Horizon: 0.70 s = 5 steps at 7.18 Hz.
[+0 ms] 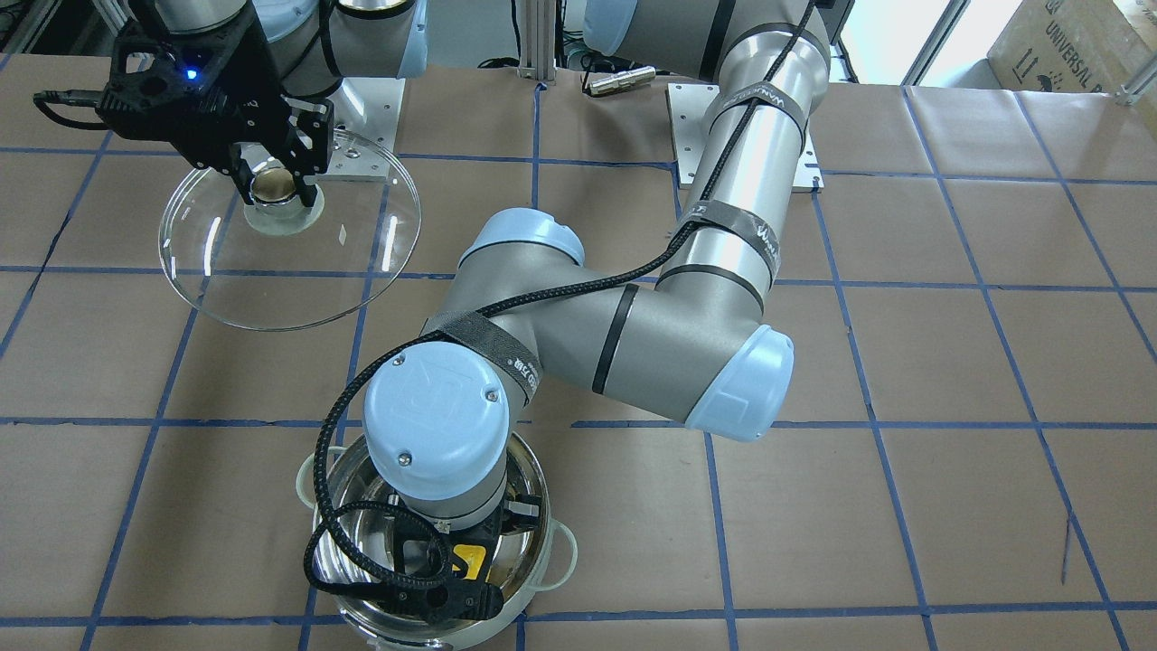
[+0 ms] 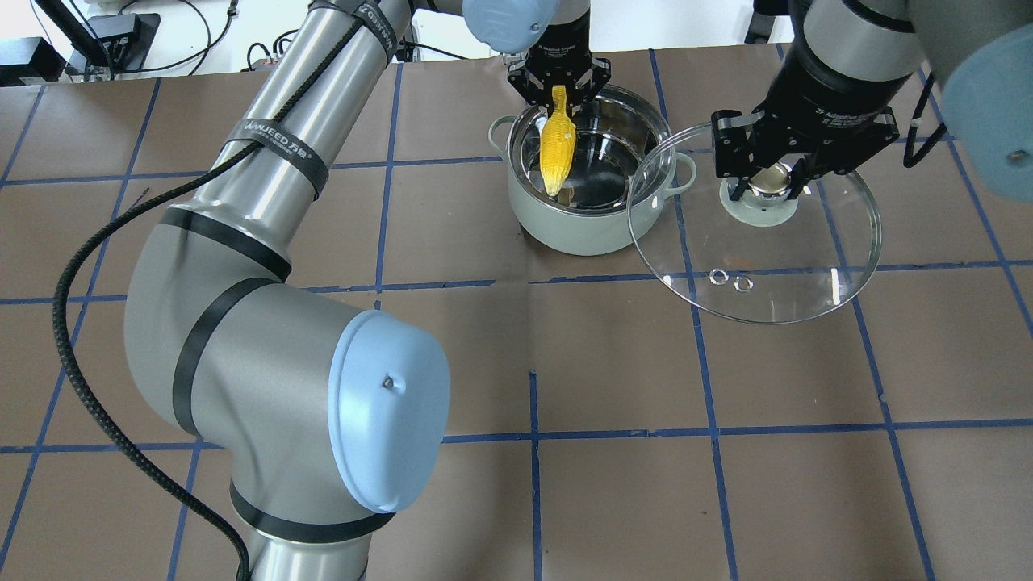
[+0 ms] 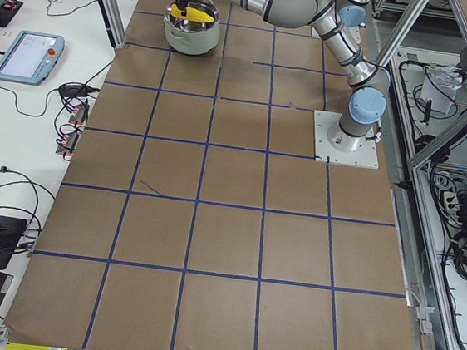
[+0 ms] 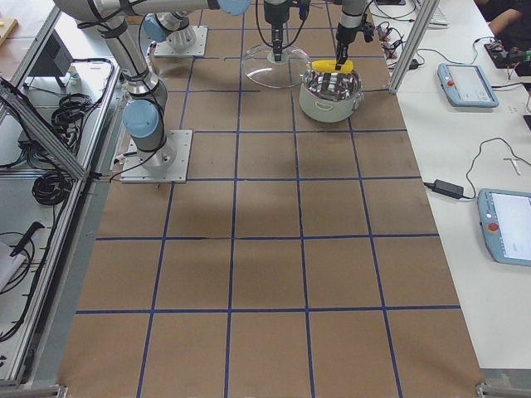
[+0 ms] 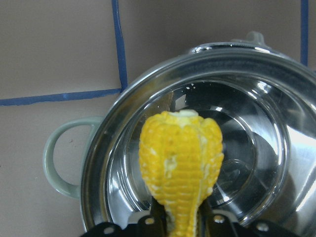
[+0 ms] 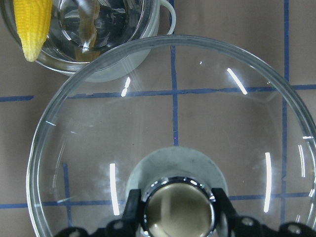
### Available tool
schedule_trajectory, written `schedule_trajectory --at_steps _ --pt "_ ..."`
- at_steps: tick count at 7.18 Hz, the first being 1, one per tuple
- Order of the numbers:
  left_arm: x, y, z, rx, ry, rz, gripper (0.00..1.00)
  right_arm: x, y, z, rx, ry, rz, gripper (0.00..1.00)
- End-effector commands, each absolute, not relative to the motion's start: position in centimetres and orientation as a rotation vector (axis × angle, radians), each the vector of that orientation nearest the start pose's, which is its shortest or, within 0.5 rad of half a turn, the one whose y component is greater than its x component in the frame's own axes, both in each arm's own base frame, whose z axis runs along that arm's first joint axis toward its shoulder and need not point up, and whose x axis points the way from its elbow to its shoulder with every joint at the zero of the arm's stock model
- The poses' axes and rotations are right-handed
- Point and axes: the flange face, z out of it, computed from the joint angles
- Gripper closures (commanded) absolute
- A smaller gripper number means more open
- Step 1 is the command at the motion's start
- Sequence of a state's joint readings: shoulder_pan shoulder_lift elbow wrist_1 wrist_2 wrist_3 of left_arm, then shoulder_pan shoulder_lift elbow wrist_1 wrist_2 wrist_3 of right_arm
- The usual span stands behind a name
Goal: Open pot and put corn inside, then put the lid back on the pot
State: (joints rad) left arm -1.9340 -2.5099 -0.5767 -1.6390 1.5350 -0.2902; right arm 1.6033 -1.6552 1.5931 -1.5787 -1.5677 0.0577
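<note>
The steel pot (image 2: 565,230) stands open at the table's far side; it also shows in the left wrist view (image 5: 256,98) and the front view (image 1: 533,533). My left gripper (image 2: 558,87) is shut on the yellow corn (image 2: 557,145), which hangs over the pot's inside; the corn shows in the lower middle of the left wrist view (image 5: 180,158). My right gripper (image 2: 767,181) is shut on the knob of the glass lid (image 2: 807,274) and holds it raised, beside the pot. The lid shows in the right wrist view (image 6: 197,113) and the front view (image 1: 352,262).
Brown paper with blue tape lines covers the table (image 2: 565,452). My left arm's elbow (image 2: 282,379) stretches over the near left of the table. A small metal cylinder (image 1: 620,81) lies near the arm bases.
</note>
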Motion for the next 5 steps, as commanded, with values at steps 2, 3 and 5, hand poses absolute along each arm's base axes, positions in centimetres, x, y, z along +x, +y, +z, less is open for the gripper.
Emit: schedule_trajectory --at_steps 2,3,5 --pt "-42.56 -73.13 33.51 0.107 3.181 0.025 0.05 14.76 -45.78 51.83 0.038 3.135 -0.110 0.89" --pt "-42.45 -73.15 33.62 0.107 3.183 0.026 0.00 14.77 -45.77 51.76 0.038 3.133 -0.108 0.89" --pt "-42.19 -72.57 33.10 0.127 3.167 0.076 0.00 15.02 -45.80 52.10 0.038 3.134 -0.132 0.89"
